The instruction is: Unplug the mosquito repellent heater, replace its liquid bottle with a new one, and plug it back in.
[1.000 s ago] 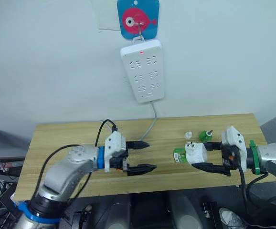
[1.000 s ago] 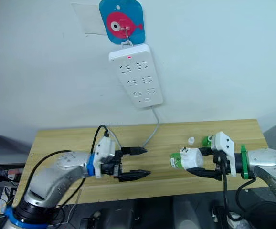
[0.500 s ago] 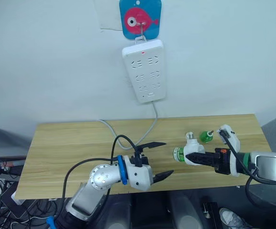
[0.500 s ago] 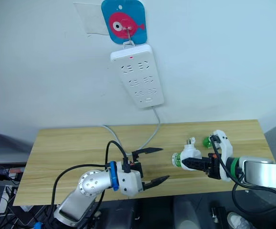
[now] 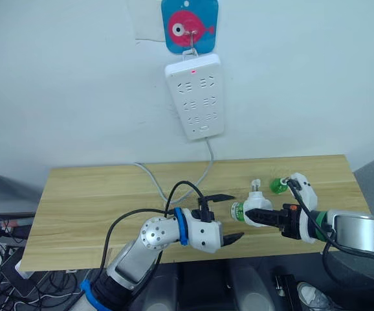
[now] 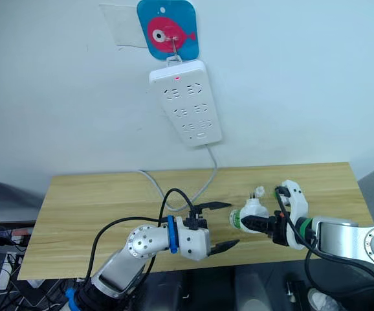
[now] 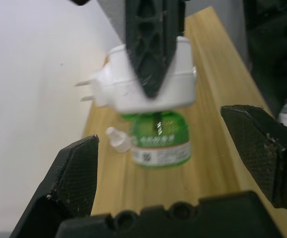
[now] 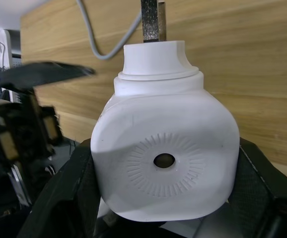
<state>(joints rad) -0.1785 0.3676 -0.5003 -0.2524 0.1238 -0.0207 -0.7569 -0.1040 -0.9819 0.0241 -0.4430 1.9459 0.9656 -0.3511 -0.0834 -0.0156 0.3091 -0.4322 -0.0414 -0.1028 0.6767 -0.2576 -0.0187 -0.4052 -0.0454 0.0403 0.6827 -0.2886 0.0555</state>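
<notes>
The left tool (image 5: pixel 224 217) sits spread wide just left of the heater (image 5: pixel 257 208), nothing in it. The heater is held over the worktop (image 5: pixel 83 194), below the power strip (image 5: pixel 198 94), clamped by the right tool (image 5: pixel 266 216), prongs up and a green bottle (image 7: pixel 160 140) hanging off its left end. A second green bottle (image 5: pixel 277 185) stands right of the heater. The heater looks like light, hard, smooth plastic, so probably slippery. Best bet: grab the bottle body and twist.
</notes>
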